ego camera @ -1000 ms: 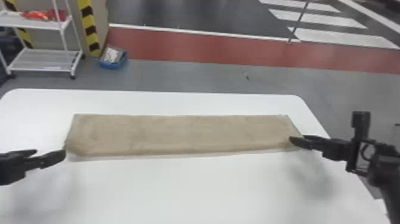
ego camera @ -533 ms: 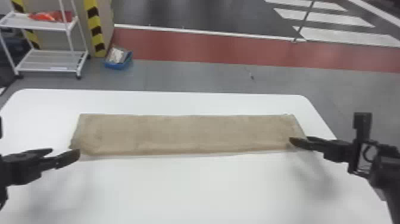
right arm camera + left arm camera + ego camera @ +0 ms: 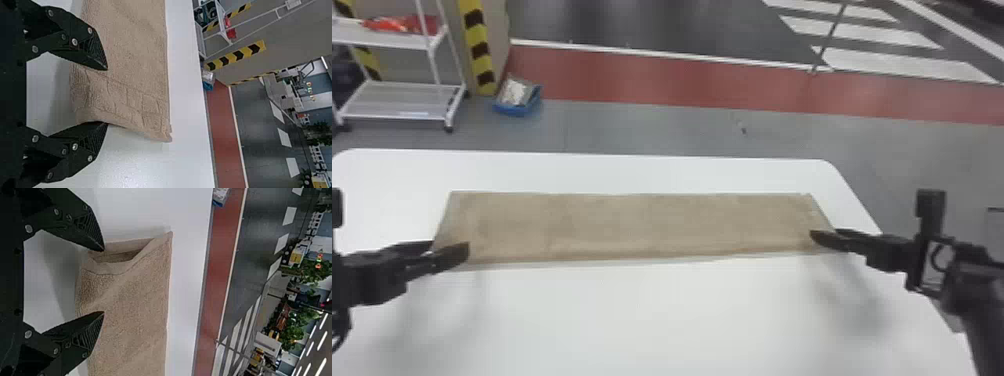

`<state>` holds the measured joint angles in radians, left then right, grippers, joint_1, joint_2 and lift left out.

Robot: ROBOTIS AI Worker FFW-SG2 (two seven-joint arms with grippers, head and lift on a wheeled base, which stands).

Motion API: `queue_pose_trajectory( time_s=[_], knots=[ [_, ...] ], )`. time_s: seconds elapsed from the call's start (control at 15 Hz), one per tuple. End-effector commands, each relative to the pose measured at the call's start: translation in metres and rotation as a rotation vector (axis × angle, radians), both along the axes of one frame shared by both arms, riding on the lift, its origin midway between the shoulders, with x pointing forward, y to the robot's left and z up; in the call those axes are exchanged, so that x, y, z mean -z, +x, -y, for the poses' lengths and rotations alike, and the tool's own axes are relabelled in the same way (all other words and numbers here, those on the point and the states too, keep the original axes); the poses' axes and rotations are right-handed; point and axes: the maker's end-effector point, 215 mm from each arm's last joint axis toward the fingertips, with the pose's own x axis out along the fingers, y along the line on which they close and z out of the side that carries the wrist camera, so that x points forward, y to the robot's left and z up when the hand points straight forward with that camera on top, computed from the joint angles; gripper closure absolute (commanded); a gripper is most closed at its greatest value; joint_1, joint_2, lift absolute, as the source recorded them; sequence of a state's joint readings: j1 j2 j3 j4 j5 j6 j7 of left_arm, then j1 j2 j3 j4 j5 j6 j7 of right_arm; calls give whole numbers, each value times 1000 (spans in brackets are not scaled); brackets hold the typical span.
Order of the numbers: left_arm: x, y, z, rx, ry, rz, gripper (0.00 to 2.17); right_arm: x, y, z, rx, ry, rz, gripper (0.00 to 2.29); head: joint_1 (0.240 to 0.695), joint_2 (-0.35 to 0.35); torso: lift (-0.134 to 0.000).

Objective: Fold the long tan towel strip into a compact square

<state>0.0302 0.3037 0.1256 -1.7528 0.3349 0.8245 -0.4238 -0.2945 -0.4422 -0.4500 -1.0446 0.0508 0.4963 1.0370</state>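
Observation:
The tan towel strip [image 3: 642,225] lies flat and long across the white table. At its left end my left gripper [image 3: 439,247] stands open over the near corner. In the left wrist view the left gripper [image 3: 103,282] has its fingers apart, with the towel [image 3: 133,301] and its layered, slightly gaping end between and beyond them. Over the strip's right near corner is my right gripper [image 3: 824,237]. The right wrist view has the right gripper [image 3: 107,97] open around the banded end of the towel [image 3: 129,94], one finger above the cloth, the other by its end edge.
The white table [image 3: 652,320] extends in front of the strip, with a narrower band behind it. Beyond the table, on the floor, stand a white shelf rack [image 3: 402,100] and a blue bin [image 3: 518,102] at the back left.
My left gripper has moved right, from beside the strip's left end to over its near corner. The right gripper stays nearly where it was. The head view has shifted slightly.

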Motion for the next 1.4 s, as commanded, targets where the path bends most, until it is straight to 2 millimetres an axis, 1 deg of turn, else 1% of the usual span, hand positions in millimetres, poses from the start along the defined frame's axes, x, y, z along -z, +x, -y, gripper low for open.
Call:
queue_pose_trajectory(
  time_s=[0.0, 0.07, 0.13, 0.2, 0.27, 0.33, 0.6, 0.67, 0.73, 0.87, 0.93, 1.0, 1.13, 1.33],
  knots=[
    [9, -7, 5, 9, 7, -34, 1713, -1, 0, 2, 1, -4, 3, 586, 695, -220, -124],
    [18, -15, 3, 2, 19, -83, 2142, -1, 0, 2, 1, -4, 3, 586, 695, -223, -124],
    [13, -17, 6, 14, 21, -75, 2142, -4, 1, 3, -2, -7, 9, 610, 695, -225, -124],
    [8, -20, 8, 22, 28, -64, 2142, -7, 2, 2, -8, -2, 15, 775, 695, -226, -124],
    [3, -22, 10, 28, 35, -53, 2142, -7, 2, 2, -11, -6, 16, 893, 695, -231, -124],
    [-2, -21, 9, 27, 38, -42, 2142, -8, 2, 0, -18, -1, 16, 940, 695, -233, -124],
    [-9, -24, 10, 26, 42, -41, 2142, -12, -3, -3, -38, 19, 17, 944, 695, -233, -124],
    [-12, -26, 11, 29, 43, -46, 2142, -11, -8, -1, -36, 23, 13, 944, 695, -232, -124],
    [-15, -28, 13, 33, 44, -43, 2142, -14, -12, 2, -29, 29, 18, 947, 695, -233, -124],
    [-14, -33, 12, 34, 49, -46, 2142, -9, -24, 5, -19, 43, 0, 944, 695, -238, -124],
    [-14, -38, 2, 20, 56, -56, 2142, -13, -30, 9, -9, 56, -3, 947, 695, -243, -124],
    [-16, -39, 0, 20, 59, -55, 2142, -11, -37, 10, -3, 73, -16, 944, 695, -249, -124],
    [-24, -48, -15, 2, 65, -58, 2142, -16, -48, 9, -1, 86, -29, 944, 695, -248, -124],
    [-25, -65, -26, -10, 74, -65, 2142, -22, -61, 14, 11, 108, -36, 944, 695, -241, -124]
  ],
)
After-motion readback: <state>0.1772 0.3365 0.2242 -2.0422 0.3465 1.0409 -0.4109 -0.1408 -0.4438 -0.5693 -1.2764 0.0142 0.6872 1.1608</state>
